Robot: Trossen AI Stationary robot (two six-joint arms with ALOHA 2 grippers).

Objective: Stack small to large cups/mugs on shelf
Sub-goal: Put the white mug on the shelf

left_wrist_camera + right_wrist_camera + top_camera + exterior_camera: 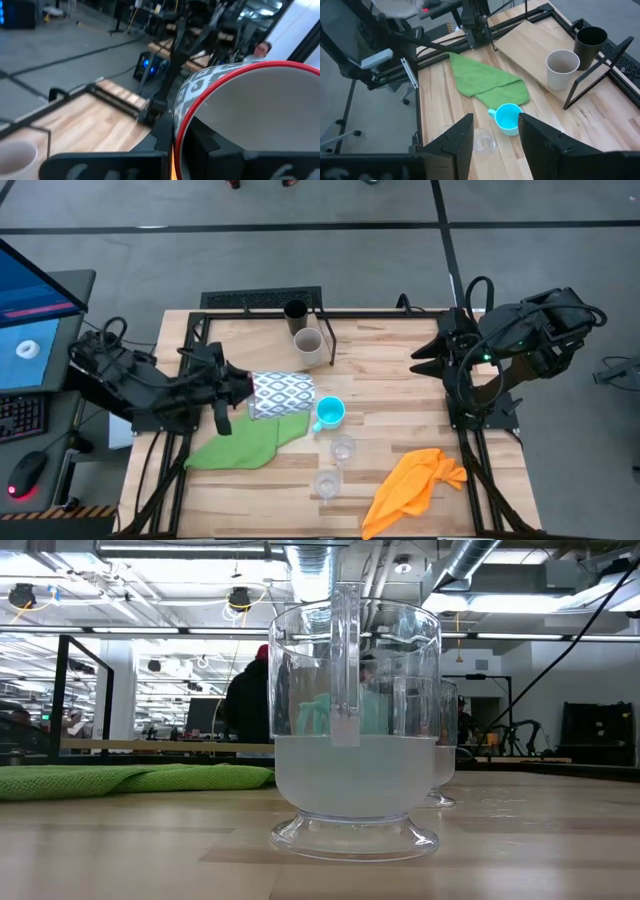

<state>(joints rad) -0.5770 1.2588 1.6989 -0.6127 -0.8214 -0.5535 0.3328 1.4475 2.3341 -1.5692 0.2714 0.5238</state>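
White mug (281, 394) with grey pattern, tipped on its side high above the worktop (380, 380), at the near edge of the green cloth (245, 445). Pinched at its wall by the left gripper (232, 395), pressed together on it. Only from the left wrist: red rim and pale, empty inside, close to the lens.

Just beside it, from above: bright blue mug (330, 413), upright, touching the tip of the green cloth. Nearer the front edge, two clear glasses (342, 448) (326, 483), apart from each other. From the low camera, the nearer one filling the middle of the picture, footed, with a handle, and hiding most of the other behind it.

Toward the back: shelf (250, 340), pale board with black wire frame. At its frame end, grey-beige cup (308, 343) and black cup (295, 313), both upright, close together. Clearest from the right wrist: grey-beige cup at the board's edge, black cup beyond it by the wire. Cannot tell whether touching.

Right gripper (425, 358) part open and empty, hanging over the worktop's right side, well apart from the cups.

Orange cloth (415, 485) crumpled at the front right. In the room behind, a person (245, 690) in dark clothes, half hidden by the glass.
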